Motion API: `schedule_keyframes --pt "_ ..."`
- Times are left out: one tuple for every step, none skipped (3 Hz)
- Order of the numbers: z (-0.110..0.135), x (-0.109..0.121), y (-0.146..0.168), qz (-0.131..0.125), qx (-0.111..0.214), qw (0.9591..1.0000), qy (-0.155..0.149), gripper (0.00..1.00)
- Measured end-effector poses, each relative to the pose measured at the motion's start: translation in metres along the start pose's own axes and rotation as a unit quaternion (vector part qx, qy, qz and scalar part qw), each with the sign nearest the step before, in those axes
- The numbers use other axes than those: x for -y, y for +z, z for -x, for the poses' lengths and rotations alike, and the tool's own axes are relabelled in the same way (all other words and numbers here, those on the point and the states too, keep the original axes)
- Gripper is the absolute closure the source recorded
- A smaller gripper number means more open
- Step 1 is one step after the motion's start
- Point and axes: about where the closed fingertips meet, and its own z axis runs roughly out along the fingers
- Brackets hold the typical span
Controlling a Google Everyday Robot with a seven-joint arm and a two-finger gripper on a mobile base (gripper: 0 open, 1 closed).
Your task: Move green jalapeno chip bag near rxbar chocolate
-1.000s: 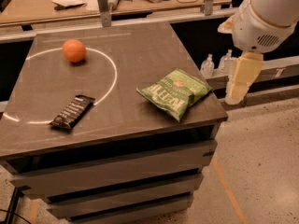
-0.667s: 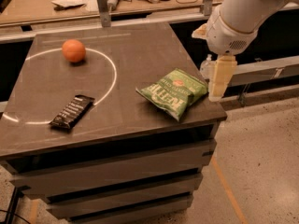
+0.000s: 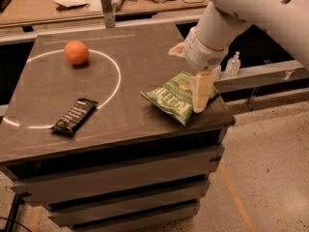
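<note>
The green jalapeno chip bag (image 3: pixel 174 96) lies flat near the right front corner of the dark table (image 3: pixel 120 66). The rxbar chocolate (image 3: pixel 75 115), a slim black-brown bar, lies at the left front of the table, across a white painted circle line. My gripper (image 3: pixel 200 100) hangs from the white arm at the upper right. It points down over the right end of the bag and covers part of it.
An orange (image 3: pixel 77 52) sits at the back left of the table inside the white circle. A cluttered bench (image 3: pixel 96 4) runs behind the table. A small clear bottle (image 3: pixel 233 64) stands on a ledge to the right. The table's right edge is just beside my gripper.
My arm has swung in from beyond the table's right edge to the left, so my gripper now sits over the bag's right end. The bag, bar and orange have not moved.
</note>
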Motion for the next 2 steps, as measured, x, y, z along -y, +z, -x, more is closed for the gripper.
schedule_keyframes --pt "0.0124 -0.0040 0.0249 0.022 0.035 0.9990 -0.016 0.26" --pt "0.0127 -0.0120 0.0338 0.032 0.054 0.9979 -0.016 0.50"
